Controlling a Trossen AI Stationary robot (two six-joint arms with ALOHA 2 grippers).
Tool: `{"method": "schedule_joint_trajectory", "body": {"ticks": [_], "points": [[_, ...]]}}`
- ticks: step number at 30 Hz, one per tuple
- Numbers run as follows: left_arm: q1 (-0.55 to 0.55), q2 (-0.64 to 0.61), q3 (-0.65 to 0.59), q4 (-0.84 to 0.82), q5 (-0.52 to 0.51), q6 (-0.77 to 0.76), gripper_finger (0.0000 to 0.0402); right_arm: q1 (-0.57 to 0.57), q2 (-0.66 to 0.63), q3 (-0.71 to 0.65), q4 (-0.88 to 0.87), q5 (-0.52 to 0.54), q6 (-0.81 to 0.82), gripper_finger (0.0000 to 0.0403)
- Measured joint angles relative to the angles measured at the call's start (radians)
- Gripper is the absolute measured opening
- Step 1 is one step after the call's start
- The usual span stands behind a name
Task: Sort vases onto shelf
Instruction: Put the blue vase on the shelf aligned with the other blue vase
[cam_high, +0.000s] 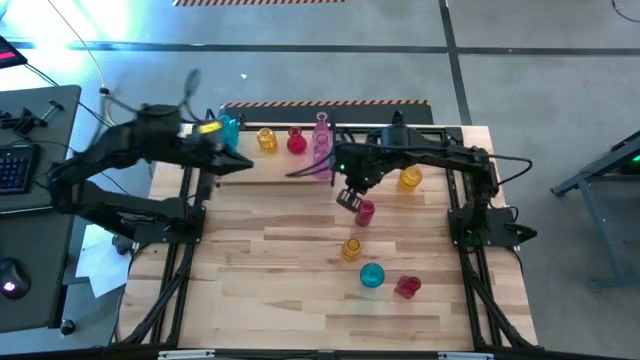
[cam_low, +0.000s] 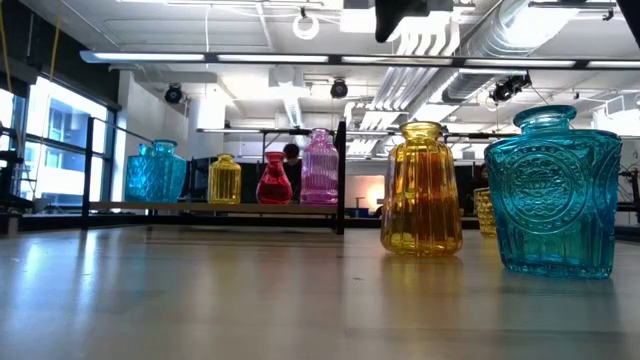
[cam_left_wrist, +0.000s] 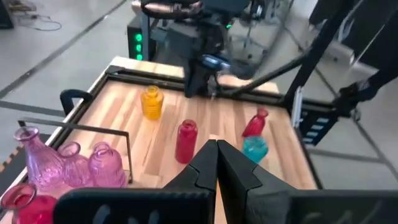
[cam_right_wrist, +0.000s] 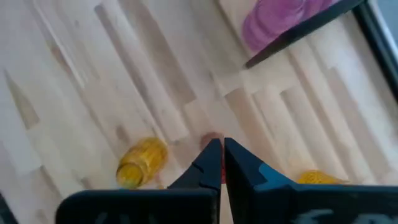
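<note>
The shelf (cam_high: 275, 165) stands along the table's far edge. It holds a cyan vase (cam_high: 228, 130), a yellow one (cam_high: 266, 138), a red one (cam_high: 296, 141) and pink ones (cam_high: 322, 140). Loose vases stand on the table: red (cam_high: 365, 212), yellow (cam_high: 352, 247), cyan (cam_high: 371, 275), red (cam_high: 407, 287) and yellow (cam_high: 410, 178). My left gripper (cam_left_wrist: 217, 149) is shut and holds nothing. It is near the shelf's left part (cam_high: 246, 165), pointing toward the table's right. My right gripper (cam_right_wrist: 222, 149) is shut and holds nothing. It points down over the table (cam_high: 350, 199), beside the red vase (cam_right_wrist: 211, 138).
The black frame rails (cam_high: 190, 220) run along the table's left and right sides. The near half of the table top (cam_high: 270, 300) holds a yellow, a cyan and a red vase. A desk with a keyboard (cam_high: 15, 165) stands left of the table.
</note>
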Motion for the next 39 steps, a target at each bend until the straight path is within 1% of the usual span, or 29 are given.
{"method": "schedule_joint_trajectory", "body": {"ticks": [3,5,9,13,16,19,22,26,29,33,39], "points": [[0.000,0.061,-0.002,0.037,0.013,0.019,0.0000,0.038,-0.012,-0.073,-0.001,-0.052,0.056,0.0000],[-0.002,0.085,0.000,0.063,0.033,0.021,0.0000,0.084,-0.012,-0.117,0.003,-0.099,0.102,0.0000],[-0.016,0.115,-0.001,0.054,0.047,0.047,0.0000,0.191,-0.013,-0.208,0.002,-0.184,0.219,0.0001],[-0.029,0.110,0.000,0.056,0.048,0.076,0.0000,0.307,-0.013,-0.269,0.003,-0.197,0.385,0.0006],[-0.030,0.103,0.000,0.057,0.048,0.099,0.0000,0.378,-0.013,-0.293,0.032,-0.168,0.519,0.0031],[-0.030,0.098,0.000,0.055,0.047,0.106,0.0000,0.417,-0.013,-0.314,0.070,-0.124,0.623,0.0073],[-0.031,0.096,0.000,0.056,0.047,0.104,0.0000,0.438,-0.014,-0.354,0.082,-0.124,0.702,0.0118],[-0.032,0.096,0.000,0.055,0.047,0.077,0.0000,0.467,-0.013,-0.435,0.133,-0.154,0.745,0.0166],[-0.032,0.096,0.000,0.055,0.047,0.055,0.0000,0.481,-0.012,-0.498,0.206,-0.176,0.750,0.0184],[-0.032,0.096,0.000,0.055,0.047,0.030,0.0000,0.484,-0.012,-0.563,0.264,-0.183,0.759,0.0186],[-0.032,0.096,0.000,0.054,0.047,0.006,0.0000,0.483,-0.012,-0.622,0.277,-0.187,0.773,0.0166]]}}
